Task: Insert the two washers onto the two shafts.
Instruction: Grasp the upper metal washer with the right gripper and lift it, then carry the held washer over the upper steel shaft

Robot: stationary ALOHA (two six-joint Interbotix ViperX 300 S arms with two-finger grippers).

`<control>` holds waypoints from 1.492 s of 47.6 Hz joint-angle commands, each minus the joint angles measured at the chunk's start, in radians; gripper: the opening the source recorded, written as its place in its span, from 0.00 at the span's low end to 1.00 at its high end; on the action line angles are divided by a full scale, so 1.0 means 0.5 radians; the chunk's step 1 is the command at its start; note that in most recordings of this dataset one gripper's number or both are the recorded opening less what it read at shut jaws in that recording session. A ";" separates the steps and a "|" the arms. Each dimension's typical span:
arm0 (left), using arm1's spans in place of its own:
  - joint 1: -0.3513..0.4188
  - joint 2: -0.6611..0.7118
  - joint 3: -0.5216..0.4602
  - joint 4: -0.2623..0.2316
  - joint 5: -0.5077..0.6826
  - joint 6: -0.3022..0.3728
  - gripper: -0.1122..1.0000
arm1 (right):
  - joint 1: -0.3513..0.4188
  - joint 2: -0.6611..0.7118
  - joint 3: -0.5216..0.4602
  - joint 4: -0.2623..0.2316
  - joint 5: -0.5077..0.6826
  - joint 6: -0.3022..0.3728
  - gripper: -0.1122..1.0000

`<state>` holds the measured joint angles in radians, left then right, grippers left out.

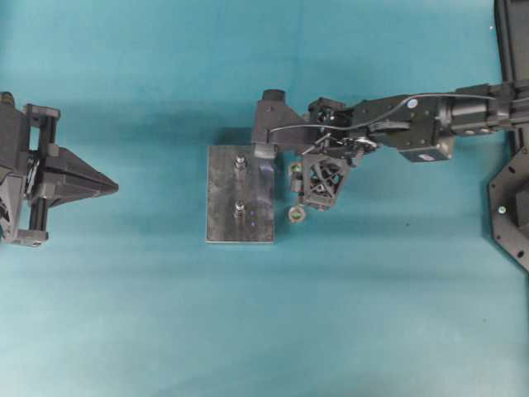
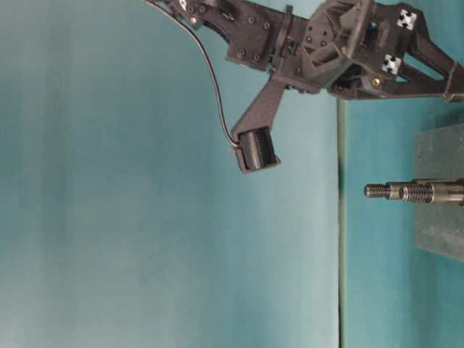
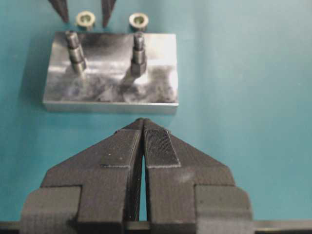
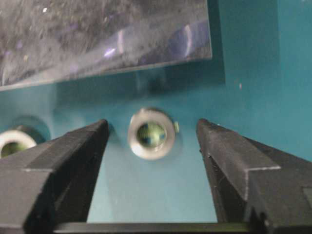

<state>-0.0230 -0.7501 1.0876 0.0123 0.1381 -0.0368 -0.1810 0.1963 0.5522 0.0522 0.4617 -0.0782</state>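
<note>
A metal block [image 1: 252,217] carries two upright threaded shafts [image 1: 240,163] [image 1: 239,208]. Two steel washers [image 1: 296,169] [image 1: 295,215] lie flat on the teal table just right of the block. My right gripper [image 1: 298,174] is open and low over the farther washer [image 4: 151,133], which lies between its fingers [image 4: 83,146] without touching either. The other washer [image 4: 12,143] sits outside the left finger. From the left wrist view, the same washer [image 3: 86,19] sits between the right gripper's two fingertips [image 3: 61,9]. My left gripper [image 1: 103,184] is shut and holds nothing, well left of the block.
The shafts [image 2: 391,191] stand free above the block [image 2: 438,152], with the right arm's wrist higher beside them. A black fixture [image 1: 508,207] sits at the table's right edge. Open teal table lies between the left gripper [image 3: 143,123] and the block [image 3: 111,92].
</note>
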 commanded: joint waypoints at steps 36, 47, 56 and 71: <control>0.003 -0.003 -0.037 0.006 -0.037 -0.006 0.10 | 0.009 -0.107 -0.196 -0.003 0.291 -0.009 0.41; 0.003 -0.003 -0.037 0.006 -0.037 -0.006 0.10 | 0.021 -0.129 -0.448 -0.025 0.598 -0.049 0.41; 0.003 -0.009 -0.055 0.006 -0.040 -0.006 0.10 | 0.055 -0.114 -0.644 -0.028 0.699 -0.074 0.41; 0.003 -0.064 -0.043 0.006 -0.040 -0.015 0.10 | 0.095 -0.046 -0.834 -0.031 0.712 -0.110 0.41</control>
<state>-0.0230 -0.7777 1.0861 0.0138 0.1273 -0.0430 -0.1442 0.1856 0.1718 0.0383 0.8176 -0.1150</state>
